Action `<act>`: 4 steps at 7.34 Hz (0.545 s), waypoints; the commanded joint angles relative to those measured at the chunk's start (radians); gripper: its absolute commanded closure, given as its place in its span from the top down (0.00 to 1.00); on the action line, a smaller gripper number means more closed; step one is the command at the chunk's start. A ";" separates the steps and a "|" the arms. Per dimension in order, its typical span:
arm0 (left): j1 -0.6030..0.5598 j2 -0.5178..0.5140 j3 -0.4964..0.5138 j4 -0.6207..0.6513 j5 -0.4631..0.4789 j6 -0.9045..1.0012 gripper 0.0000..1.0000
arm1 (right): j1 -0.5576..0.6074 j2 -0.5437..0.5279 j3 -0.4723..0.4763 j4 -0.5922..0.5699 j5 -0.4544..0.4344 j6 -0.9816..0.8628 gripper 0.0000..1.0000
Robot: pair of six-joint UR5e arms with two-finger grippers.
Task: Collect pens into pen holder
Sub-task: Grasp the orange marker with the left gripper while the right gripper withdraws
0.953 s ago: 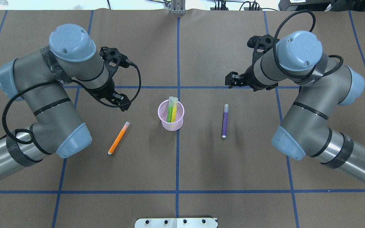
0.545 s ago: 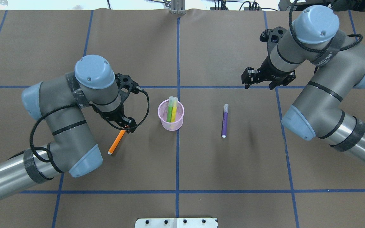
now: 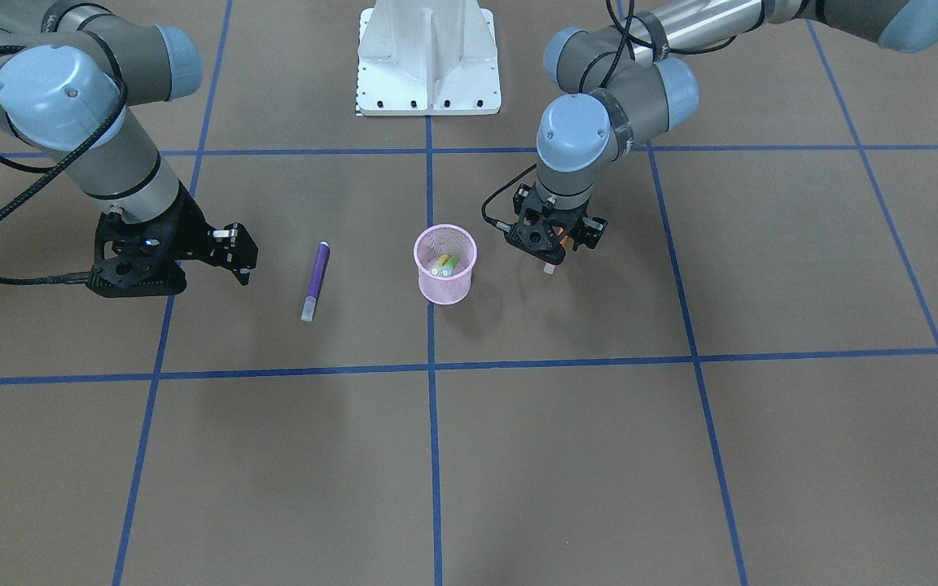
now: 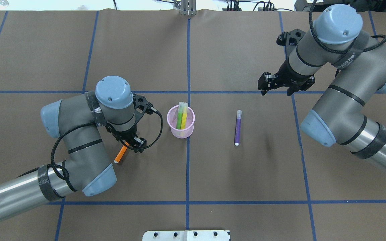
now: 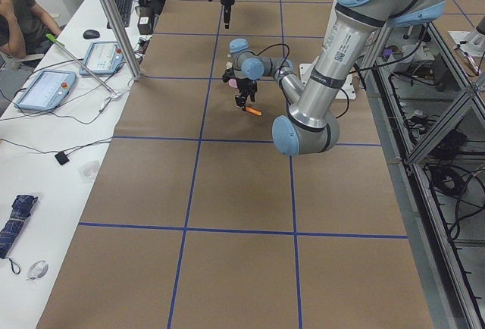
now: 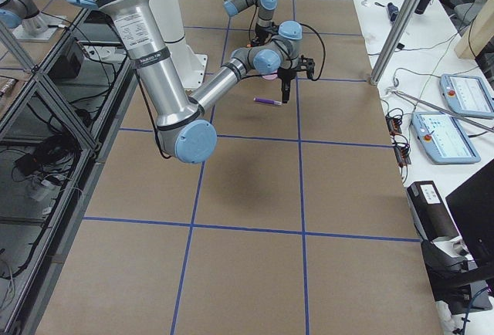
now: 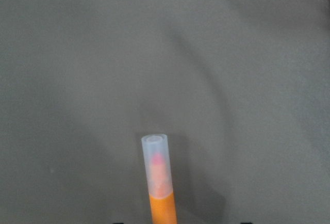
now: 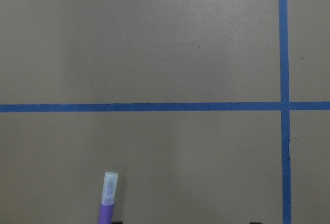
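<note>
Pen holder: pink mesh cup, upright on the worktop just left of the central blue tape line in the overhead view. It contains two pens, a green pen and a yellow pen, side by side with pale caps uppermost and leaning toward the far rim. Orange pen: lying flat on the worktop to the holder's left, angled, its lower end exposed and its capped half hidden beneath the left claw. The left wrist view shows the cap and orange barrel running up from the bottom edge. The fingertips appear only as dark slivers set wide to either side of the barrel, so the left claw is spread apart and not closed on the pen. From the front, the pale cap projects just below that claw. Purple pen: lying flat to the holder's right, well apart from it, roughly parallel to the central line, cap at the far end. Right claw: hanging above the cross tape line beyond and to the right of the purple pen, clear of it, jaws spread and holding nothing. The right wrist view shows the purple pen at the bottom edge.
</note>
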 commanded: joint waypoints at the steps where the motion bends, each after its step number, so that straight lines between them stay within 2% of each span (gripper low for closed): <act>1: -0.001 0.000 0.010 0.001 0.000 0.012 0.62 | 0.001 -0.001 0.001 0.002 0.000 0.001 0.87; 4: -0.002 -0.002 0.012 0.001 0.000 0.012 0.61 | 0.001 -0.001 0.003 0.007 0.002 0.002 0.87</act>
